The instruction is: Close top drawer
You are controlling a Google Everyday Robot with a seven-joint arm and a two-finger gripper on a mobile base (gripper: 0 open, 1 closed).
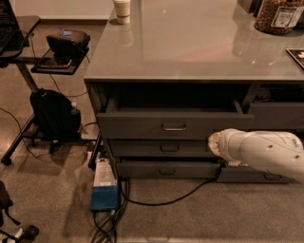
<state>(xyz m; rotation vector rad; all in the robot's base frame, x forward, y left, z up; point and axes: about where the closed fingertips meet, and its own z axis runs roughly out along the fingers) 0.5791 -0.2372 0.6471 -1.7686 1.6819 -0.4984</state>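
Observation:
The top drawer point(142, 124) is a wide dark-grey drawer under the grey counter top point(190, 42). It stands pulled out a little, with a dark gap behind its flat front. Its small handle point(174, 126) sits at the centre of the front. My white arm point(266, 151) comes in from the right. My gripper point(214, 143) is at the arm's left end, just below the right end of the top drawer's front and in front of the second drawer point(161, 148). It is well to the right of the handle.
A third drawer point(166, 170) lies under the second. A blue and white box point(104, 184) and cables point(166, 199) lie on the floor at the left. A black backpack point(54, 114) and a stand with a device point(66, 45) are further left. A cup point(122, 9) and a jar point(278, 16) stand on the counter.

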